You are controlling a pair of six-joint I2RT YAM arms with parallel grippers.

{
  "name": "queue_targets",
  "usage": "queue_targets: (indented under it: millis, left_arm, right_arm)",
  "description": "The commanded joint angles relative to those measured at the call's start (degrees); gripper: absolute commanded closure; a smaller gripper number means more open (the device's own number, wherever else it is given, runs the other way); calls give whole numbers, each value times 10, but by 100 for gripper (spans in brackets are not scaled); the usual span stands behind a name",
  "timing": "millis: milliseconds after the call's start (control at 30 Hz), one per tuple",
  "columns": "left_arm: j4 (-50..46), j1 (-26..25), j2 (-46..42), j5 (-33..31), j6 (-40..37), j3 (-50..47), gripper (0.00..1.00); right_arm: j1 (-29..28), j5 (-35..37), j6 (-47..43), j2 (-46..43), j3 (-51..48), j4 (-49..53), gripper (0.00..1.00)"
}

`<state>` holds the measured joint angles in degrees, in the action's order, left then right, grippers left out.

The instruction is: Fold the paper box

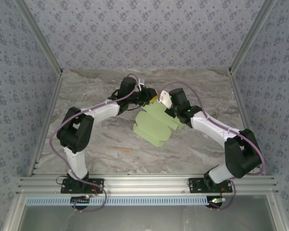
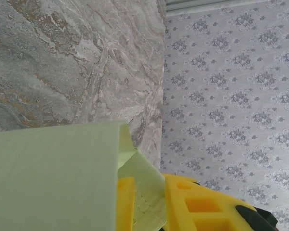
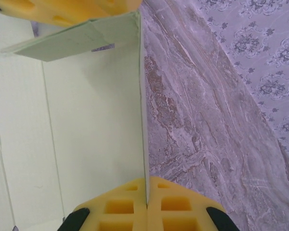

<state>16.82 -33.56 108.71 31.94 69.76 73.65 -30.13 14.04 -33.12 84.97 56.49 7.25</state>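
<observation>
The paper box is a pale green die-cut sheet held up off the marble table at mid-table, between the two arms. My right gripper is shut on its right edge, and the card runs edge-on between the yellow fingers; from above this gripper is at the sheet's far right corner. My left gripper is at the sheet's far edge. Its yellow fingers stand a narrow gap apart, with a bent flap of the paper box lying in that gap.
A thin tan stick lies on the table near the left arm's base. Patterned walls close off the back and both sides. An aluminium rail runs along the near edge.
</observation>
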Motion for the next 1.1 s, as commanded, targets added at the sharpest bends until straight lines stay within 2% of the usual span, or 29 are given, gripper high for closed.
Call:
queue_targets:
  millis: [0, 300, 533, 700, 867, 967, 1067]
  left_arm:
    - [14, -16, 15, 19, 1, 1, 80]
    - [35, -20, 26, 17, 16, 2, 82]
    - [25, -1, 2, 7, -11, -20, 75]
    - [-38, 22, -69, -6, -129, -63, 62]
    - [-91, 24, -144, -33, -276, -140, 54]
    - [-75, 23, -150, -58, -350, -184, 51]
    - [-22, 21, -122, -45, -396, -199, 51]
  right_arm:
    - [0, -22, 28, 3, 24, -13, 98]
    - [-7, -37, 45, 13, 29, -18, 98]
    - [7, -1, 1, 3, 18, 4, 99]
    - [36, -28, -39, -22, 22, 57, 99]
    - [55, -64, -44, -25, 49, 128, 99]
    - [67, -102, -34, -24, 62, 153, 99]
    - [78, -140, -28, -18, 78, 177, 99]
